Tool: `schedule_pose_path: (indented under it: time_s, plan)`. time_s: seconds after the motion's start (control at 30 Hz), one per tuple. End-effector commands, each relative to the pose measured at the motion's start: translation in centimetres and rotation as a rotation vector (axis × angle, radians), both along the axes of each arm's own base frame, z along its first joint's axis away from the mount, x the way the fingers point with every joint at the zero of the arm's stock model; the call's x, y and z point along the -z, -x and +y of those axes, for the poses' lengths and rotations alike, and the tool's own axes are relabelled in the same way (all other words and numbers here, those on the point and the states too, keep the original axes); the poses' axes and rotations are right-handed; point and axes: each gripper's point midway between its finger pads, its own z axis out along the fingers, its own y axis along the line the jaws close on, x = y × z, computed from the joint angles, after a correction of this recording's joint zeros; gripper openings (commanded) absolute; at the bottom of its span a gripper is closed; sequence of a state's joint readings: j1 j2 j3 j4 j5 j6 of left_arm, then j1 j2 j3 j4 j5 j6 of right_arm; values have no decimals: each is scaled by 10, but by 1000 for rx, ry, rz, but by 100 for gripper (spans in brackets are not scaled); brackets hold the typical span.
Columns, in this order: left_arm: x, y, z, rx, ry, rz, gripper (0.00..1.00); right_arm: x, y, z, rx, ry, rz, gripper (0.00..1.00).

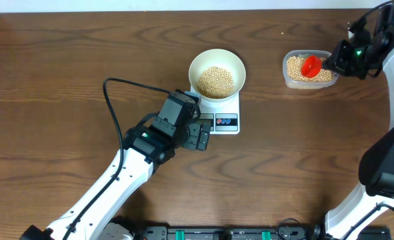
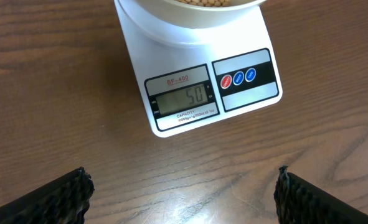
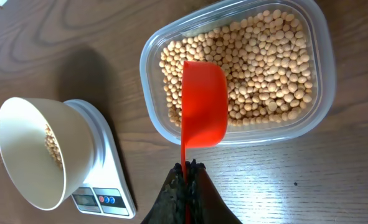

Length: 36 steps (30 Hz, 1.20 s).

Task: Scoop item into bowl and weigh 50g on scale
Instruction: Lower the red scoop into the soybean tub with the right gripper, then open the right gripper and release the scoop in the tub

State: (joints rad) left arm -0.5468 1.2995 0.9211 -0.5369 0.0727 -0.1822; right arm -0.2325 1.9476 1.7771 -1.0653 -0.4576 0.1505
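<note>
We see the white bowl (image 1: 217, 59) standing on the scale (image 1: 227, 123) at the centre of the overhead frame on the wooden table (image 1: 63, 80), with the beans (image 1: 215, 81) heaped inside it; the display (image 2: 182, 98) reads 50. In the upper right a clear tub (image 1: 285, 69) holds more beans, well apart from the scale. The left end effector (image 1: 200, 135) points at the scale's front edge from just below it, its fingers (image 2: 53, 199) spread wide apart. The right end effector (image 3: 187, 180), reaching in from the right edge, is clamped on the handle of a red scoop (image 3: 203, 102) whose cup lies over the tub
</note>
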Motion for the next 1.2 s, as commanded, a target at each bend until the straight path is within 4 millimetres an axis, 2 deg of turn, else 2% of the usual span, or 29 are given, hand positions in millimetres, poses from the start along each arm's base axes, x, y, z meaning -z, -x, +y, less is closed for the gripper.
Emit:
schedule_pose_path:
  time_s: [0.0, 0.23, 0.43, 0.53, 0.67, 0.87, 1.17]
  plan:
    - [-4, 0, 1, 4, -1, -16, 95, -5, 1, 1, 10, -28, -8, 6]
    - [-4, 0, 1, 4, -1, -17, 95, -3, 5, -2, 14, -13, 12, 32]
    - [-4, 0, 1, 4, -1, -17, 95, 2, 11, -8, 27, 20, 46, 37]
    - [-4, 0, 1, 4, -1, -17, 95, 4, 16, -8, 8, 30, 59, 47]
    - [-4, 0, 1, 4, -2, -16, 95, 5, 21, -6, -18, 35, 74, 65]
    - [-4, 0, 1, 4, -1, -17, 96, 7, 25, -8, -24, 50, 90, 73]
    - [-4, 0, 1, 4, -1, -16, 95, 9, 37, -15, -41, 89, 127, 77]
